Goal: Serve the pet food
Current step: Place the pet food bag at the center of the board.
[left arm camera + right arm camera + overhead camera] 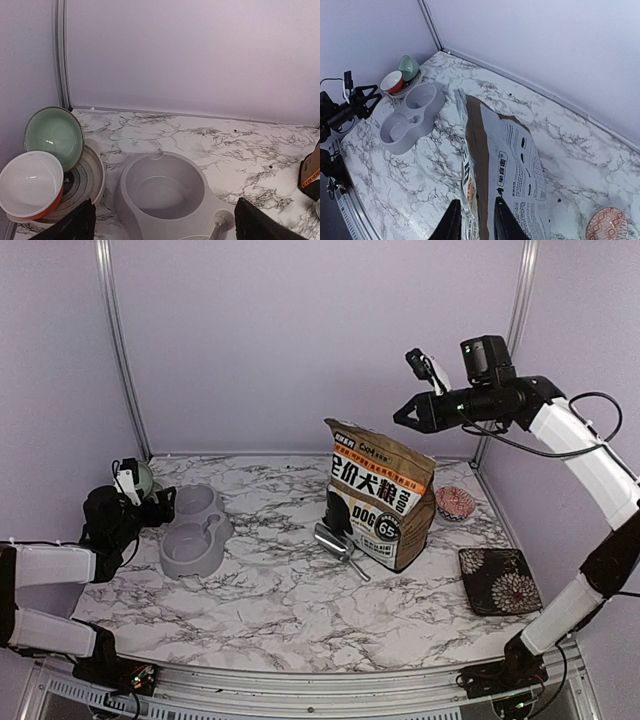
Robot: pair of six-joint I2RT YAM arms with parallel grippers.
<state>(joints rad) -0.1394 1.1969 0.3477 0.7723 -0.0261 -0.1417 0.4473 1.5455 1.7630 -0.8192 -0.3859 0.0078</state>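
A bag of pet food shows in every view. The printed dog-food bag (380,495) stands upright at the middle right of the marble table, and the right wrist view looks down on the bag (520,165) from above. My right gripper (400,418) hovers in the air over the bag's top, clear of it. In its own view the right gripper (476,220) has its fingers a little apart with nothing between them. My left gripper (165,508) is wide open just left of the grey double feeder (195,530). An empty feeder well (165,190) lies ahead of the left gripper (165,220).
A metal scoop (340,545) lies against the bag's left foot. A red-patterned small bowl (455,503) sits to the right of the bag, and a dark floral plate (500,580) lies at the right. A green bowl (52,135) and an orange bowl (30,185) are stacked in the left corner.
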